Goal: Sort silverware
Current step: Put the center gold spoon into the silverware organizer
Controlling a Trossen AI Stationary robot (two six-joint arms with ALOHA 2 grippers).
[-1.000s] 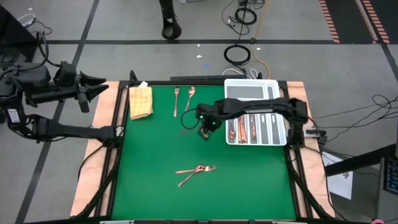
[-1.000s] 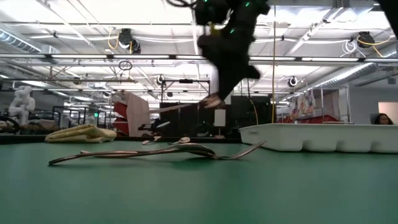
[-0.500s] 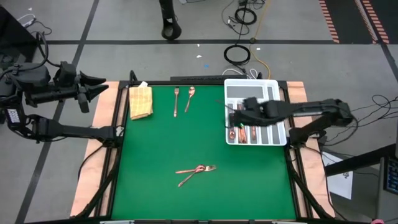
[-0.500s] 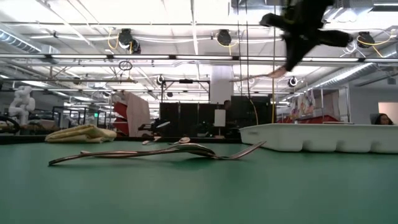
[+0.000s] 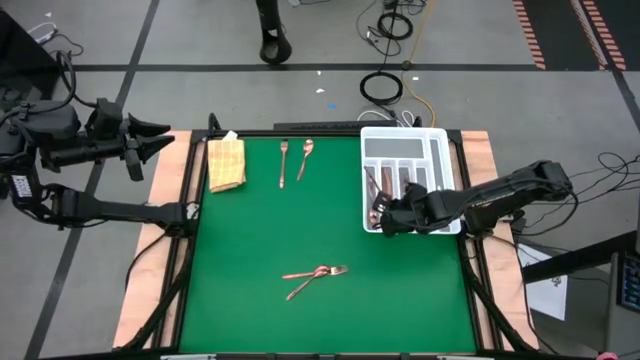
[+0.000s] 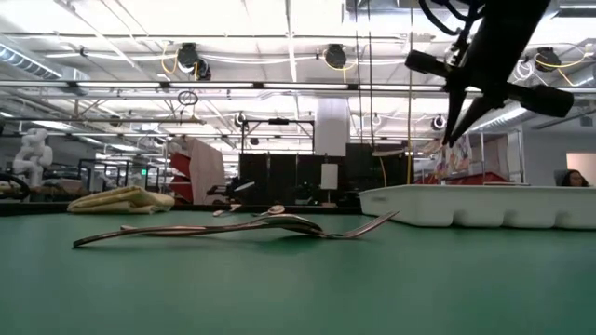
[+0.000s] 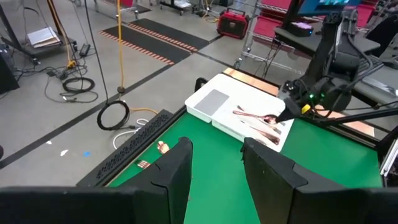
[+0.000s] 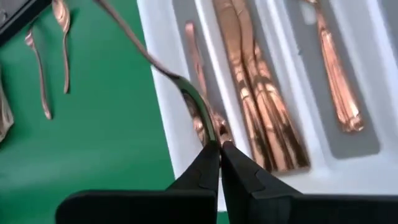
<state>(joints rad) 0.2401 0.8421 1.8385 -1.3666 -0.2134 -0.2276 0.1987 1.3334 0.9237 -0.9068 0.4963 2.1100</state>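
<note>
My right gripper [image 8: 219, 149] is shut on one copper piece of silverware [image 8: 186, 87] above the left compartments of the white divided tray [image 5: 432, 135]. The tray holds several copper pieces [image 8: 255, 93]. A fork [image 5: 284, 162] and a spoon [image 5: 305, 155] lie flat near the table's far edge. A small heap of pieces [image 5: 315, 272] lies crossed on the green mat nearer the front. My left gripper [image 7: 214, 162] waits open, off the table's far left corner [image 5: 162, 138]. My right gripper pinches the piece's wide end [image 8: 208, 134] between its two fingertips. The fingers slant down from the table's right side. The slim handle [image 8: 134, 40] runs away from the fingers toward the far left, over the tray's left wall. Whether the piece touches the tray I cannot tell.
A folded tan woven cloth [image 5: 226, 162] lies at the mat's far left corner. Black rails [image 5: 190, 250] border the green mat [image 5: 260, 230]. Cables lie on the floor beyond the far edge.
My right gripper has carried the piece from over the middle of the mat toward the table's right edge, over the tray, then a little toward the near edge. Its wrist has rolled on the way. It has stayed shut.
</note>
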